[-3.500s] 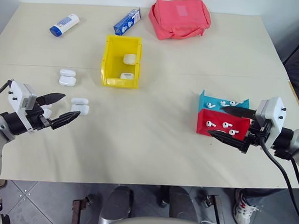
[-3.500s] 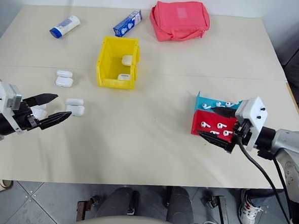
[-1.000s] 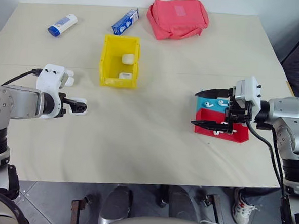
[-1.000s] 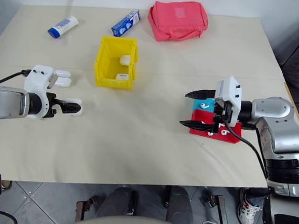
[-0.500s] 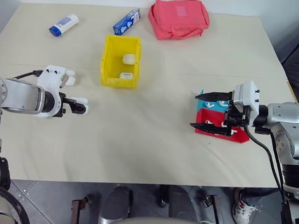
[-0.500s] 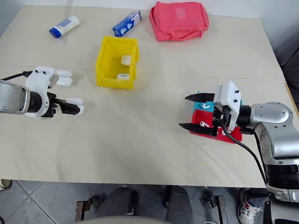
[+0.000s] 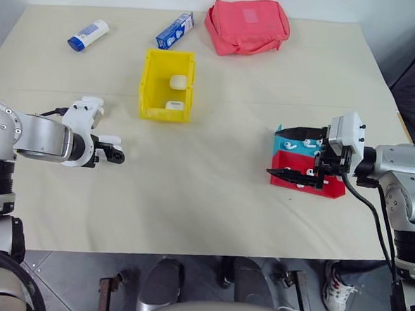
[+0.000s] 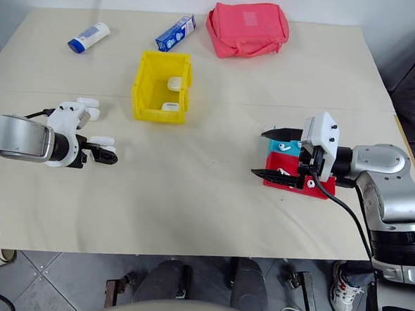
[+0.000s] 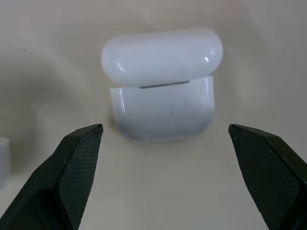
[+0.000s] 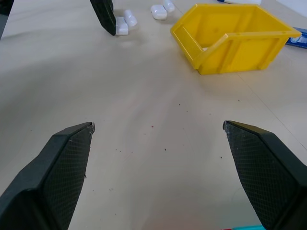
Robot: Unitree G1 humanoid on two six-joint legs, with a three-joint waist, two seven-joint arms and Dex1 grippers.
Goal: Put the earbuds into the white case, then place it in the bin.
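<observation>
White case (image 9: 162,86) is lying on the table just ahead of the left gripper (image 9: 165,139), its long side crossing the gap between wide-open, empty fingers; the right gripper (image 7: 292,152), also open and empty, is hovering over the trays well apart

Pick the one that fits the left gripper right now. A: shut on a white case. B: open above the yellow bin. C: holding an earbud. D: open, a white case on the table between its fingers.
D: the left wrist view shows the left gripper with its two black fingers spread wide, and the white case lying untouched on the table between them, its lid ajar.
</observation>
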